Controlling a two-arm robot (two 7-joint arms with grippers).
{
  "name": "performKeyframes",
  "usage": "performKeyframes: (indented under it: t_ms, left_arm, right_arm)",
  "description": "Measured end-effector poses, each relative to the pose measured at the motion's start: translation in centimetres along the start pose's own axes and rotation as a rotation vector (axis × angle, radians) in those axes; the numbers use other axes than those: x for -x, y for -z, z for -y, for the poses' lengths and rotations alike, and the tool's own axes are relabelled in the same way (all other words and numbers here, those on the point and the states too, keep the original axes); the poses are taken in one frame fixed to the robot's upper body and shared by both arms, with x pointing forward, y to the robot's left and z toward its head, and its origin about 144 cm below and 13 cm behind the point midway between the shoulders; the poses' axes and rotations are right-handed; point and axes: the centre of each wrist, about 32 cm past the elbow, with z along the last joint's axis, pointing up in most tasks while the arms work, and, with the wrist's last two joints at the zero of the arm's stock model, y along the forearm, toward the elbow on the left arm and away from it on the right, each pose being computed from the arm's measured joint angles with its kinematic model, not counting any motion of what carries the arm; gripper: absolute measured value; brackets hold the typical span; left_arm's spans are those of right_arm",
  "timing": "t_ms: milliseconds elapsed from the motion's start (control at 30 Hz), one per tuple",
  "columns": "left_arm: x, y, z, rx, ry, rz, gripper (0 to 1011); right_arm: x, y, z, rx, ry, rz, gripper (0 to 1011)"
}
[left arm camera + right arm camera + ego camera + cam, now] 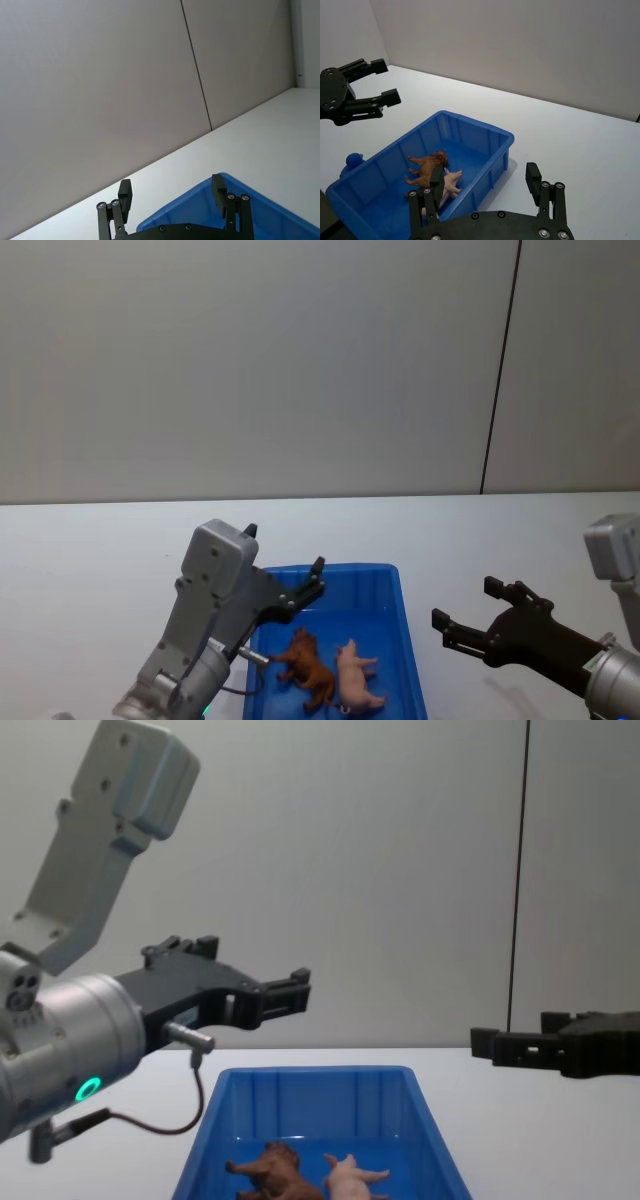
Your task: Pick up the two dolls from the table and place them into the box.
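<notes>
The box (pixel 340 569) is bright blue, the lion doll (pixel 310 668) brown, the pig doll (pixel 356 686) pale pink.

Bare lab: white table (pixel 90 550), grey panelled wall (pixel 300 360)

We find the large blue open-top plastic bin (pixel 396 592) on the flat white worktop (pixel 100 550), under the left pincer (pixel 284 548) and left of the right pincer (pixel 466 602). Inside it the shaggy brown lion figurine (pixel 308 665) lies just beside the pale pink pig figurine (pixel 358 680), the pig nearer the right pincer.
</notes>
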Motion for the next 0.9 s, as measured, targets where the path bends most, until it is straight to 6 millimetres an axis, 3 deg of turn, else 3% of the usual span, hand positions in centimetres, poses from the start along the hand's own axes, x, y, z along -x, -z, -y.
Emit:
performKeyframes:
  t_ms: [900]
  left_arm:
    - [0.3, 1.3, -7.9, -0.343, -0.193, 0.032, 1003]
  right_arm:
    - [-0.4, 0.3, 0.8, -0.004, 0.008, 0.019, 1001]
